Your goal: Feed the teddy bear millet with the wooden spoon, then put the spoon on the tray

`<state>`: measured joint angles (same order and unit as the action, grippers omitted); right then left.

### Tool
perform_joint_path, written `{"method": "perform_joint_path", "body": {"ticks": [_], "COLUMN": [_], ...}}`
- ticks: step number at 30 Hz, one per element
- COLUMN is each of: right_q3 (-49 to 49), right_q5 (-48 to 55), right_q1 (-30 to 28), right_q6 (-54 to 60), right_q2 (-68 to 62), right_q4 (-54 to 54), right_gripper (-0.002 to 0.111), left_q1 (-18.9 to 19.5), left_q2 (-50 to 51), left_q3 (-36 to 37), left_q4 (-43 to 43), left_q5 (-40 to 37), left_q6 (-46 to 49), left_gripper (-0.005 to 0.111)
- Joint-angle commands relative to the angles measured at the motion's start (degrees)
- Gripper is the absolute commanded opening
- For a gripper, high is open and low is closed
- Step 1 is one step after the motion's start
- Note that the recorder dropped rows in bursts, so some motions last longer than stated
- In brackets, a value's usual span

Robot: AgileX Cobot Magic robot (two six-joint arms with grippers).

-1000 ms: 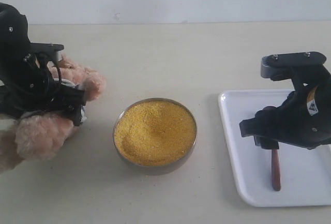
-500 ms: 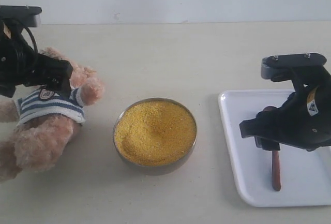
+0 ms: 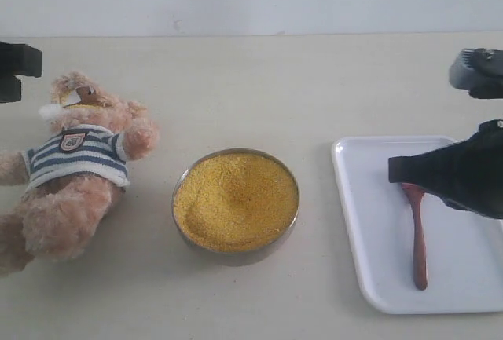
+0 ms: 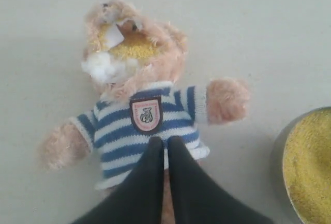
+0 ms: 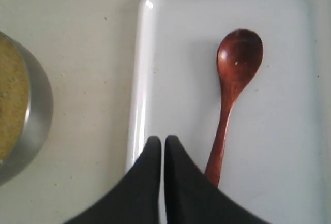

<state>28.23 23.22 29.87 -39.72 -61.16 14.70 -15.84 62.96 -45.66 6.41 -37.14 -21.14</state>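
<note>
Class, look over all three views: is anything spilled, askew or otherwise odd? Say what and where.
Yes: yellow millet sits piled on the teddy bear's face, outside the metal bowl, and the bear lies flat on its back. The wooden spoon lies neatly inside the tray.

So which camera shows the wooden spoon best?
The right wrist view: the wooden spoon lies close and almost whole on the tray. The exterior view partly hides its bowl behind the right gripper; the left wrist view lacks it.

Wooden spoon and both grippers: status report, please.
Left gripper shut, empty, above the teddy bear. Right gripper shut, empty, over the tray. Wooden spoon lies flat in the tray, not held. Nothing in the way.
</note>
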Motion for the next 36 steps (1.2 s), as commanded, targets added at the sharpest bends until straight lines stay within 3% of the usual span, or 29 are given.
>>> {"method": "perform_joint_path", "body": {"ticks": [1, 7, 16, 29, 32, 36], "right_q3": [-6.0, -12.1, -13.5, -13.5, -13.5, -13.5], "right_q5": [-7.9, -14.0, -14.2, -14.2, -14.2, -14.3], "right_q1": [0.0, 0.0, 0.0, 0.0, 0.0, 0.0], "right_q6": [-4.7, -4.8, -4.8, -4.7, -4.7, -4.7], "right_q2": [9.9, 25.6, 38.3, 39.9, 39.9, 39.9], "right_q4": [8.1, 10.2, 10.0, 10.0, 10.0, 10.0], "right_gripper": [0.001, 0.001, 0.001, 0.001, 0.001, 0.001], "left_q1": [0.2, 0.2, 0.2, 0.2, 0.4, 6.1], "left_q2": [-10.4, -26.1, -42.6, -49.9, -51.5, -55.1], "left_q3": [7.6, 16.7, 19.5, 19.5, 19.5, 21.3], "left_q4": [0.3, 0.3, 0.6, 0.6, 7.2, 9.5], "left_q5": [10.4, 21.3, 20.7, 20.8, 20.4, 20.2], "left_q6": [-2.2, -2.2, -2.2, -2.0, 1.3, 1.3], "left_gripper": [0.004, 0.004, 0.004, 0.004, 0.004, 0.004]}}
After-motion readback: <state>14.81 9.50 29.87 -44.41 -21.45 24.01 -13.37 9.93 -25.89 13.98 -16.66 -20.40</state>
